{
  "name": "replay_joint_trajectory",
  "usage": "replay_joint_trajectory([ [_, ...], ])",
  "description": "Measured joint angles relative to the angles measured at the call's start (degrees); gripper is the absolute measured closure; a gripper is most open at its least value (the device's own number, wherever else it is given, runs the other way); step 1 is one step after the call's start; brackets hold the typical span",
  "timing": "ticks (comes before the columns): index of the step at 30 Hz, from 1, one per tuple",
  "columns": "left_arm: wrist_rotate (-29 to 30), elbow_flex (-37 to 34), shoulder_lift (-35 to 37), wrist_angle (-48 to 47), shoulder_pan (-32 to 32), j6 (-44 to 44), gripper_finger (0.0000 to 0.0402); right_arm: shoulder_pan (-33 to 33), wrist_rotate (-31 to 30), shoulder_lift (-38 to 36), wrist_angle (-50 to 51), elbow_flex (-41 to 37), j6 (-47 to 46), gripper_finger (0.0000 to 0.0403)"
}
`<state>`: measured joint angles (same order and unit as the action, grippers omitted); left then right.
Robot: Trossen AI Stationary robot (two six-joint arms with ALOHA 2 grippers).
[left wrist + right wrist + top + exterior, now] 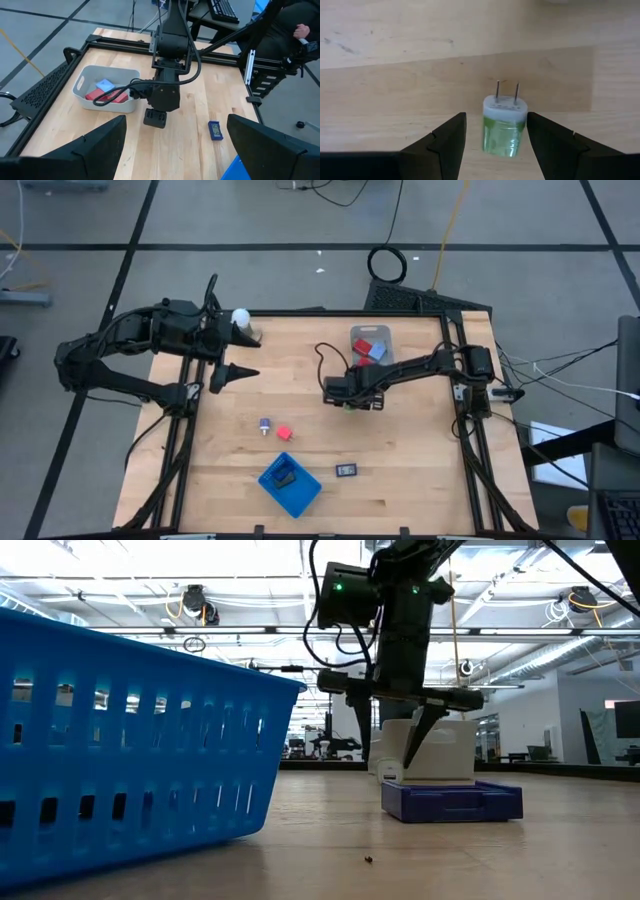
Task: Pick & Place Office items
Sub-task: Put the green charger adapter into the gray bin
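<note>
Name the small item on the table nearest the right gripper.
The green plastic plug adapter with two metal prongs; it alone sits between the right gripper's open fingers.

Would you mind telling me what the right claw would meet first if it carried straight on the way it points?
Most likely the green plug, which lies between the right claw's open jaws, then the table beneath it; depth is unclear.

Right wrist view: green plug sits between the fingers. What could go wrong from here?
1. The small green charger plug with two metal prongs lies between the right gripper fingers with gaps on both sides, not yet clamped; closing off-centre could push it aside or tip it.
2. Its prongs stick out ahead of the fingers and may catch on the wall of the white plastic bin, which already holds red and blue pieces.
3. The left gripper waits open, well clear, so collision looks unlikely.
</note>
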<state>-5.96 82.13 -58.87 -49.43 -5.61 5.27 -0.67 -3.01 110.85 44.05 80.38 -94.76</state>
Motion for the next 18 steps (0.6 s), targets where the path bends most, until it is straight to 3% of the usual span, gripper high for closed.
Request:
replay_joint_trajectory([
  [12,0.02,0.00,0.00,0.00,0.00,-0.05,0.0053,0.37,2.63,-0.46,-11.85,-7.69,-1.79,0.0204],
  [18,0.04,0.00,0.00,-0.02,0.00,-0.15,0.0053,0.37,2.80,-0.33,-11.61,-7.81,-0.46,0.0251],
])
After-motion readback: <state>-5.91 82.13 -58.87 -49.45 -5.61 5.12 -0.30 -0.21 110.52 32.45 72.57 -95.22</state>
